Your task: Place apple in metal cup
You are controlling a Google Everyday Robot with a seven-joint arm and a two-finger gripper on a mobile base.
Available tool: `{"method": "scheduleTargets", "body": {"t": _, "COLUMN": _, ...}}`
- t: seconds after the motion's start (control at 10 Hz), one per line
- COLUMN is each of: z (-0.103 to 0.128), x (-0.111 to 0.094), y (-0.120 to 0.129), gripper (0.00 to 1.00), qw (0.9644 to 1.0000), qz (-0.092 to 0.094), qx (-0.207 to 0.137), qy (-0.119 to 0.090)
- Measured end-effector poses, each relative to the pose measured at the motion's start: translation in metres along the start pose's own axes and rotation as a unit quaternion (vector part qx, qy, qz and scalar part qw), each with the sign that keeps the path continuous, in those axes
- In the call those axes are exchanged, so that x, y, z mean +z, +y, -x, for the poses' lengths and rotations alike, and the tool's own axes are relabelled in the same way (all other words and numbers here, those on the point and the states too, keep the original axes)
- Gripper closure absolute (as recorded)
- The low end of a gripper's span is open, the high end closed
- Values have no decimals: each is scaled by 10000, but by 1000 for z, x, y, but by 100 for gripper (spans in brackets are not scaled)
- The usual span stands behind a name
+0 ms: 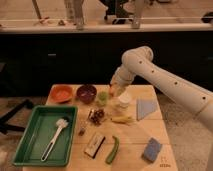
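The gripper (113,90) hovers at the 12 o'clock edge of the wooden table (135,145), just beside the small green cup (102,97). Its closure cannot be determined. The round yellow-orange apple and the dark grey metal cup are not discernible. Placement is judged not yet done.

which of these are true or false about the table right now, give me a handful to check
1. The white brush lies in the green tray. True.
2. The gripper hangs over the blue sponge. False: it is at the back of the table, between the green cup and the white cup.
3. The orange bowl sits left of the dark bowl in the view. True.
4. The banana lies in the tray. False: it lies on the tabletop, in front of the white cup.
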Motion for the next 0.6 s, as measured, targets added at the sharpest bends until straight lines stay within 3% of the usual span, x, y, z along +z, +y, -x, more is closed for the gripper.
{"method": "scheduleTargets", "body": {"t": 0.6, "z": -2, "x": 24, "y": -32, "gripper": 100, "qw": 9997, "qz": 30, "qx": 225, "qy": -31}}
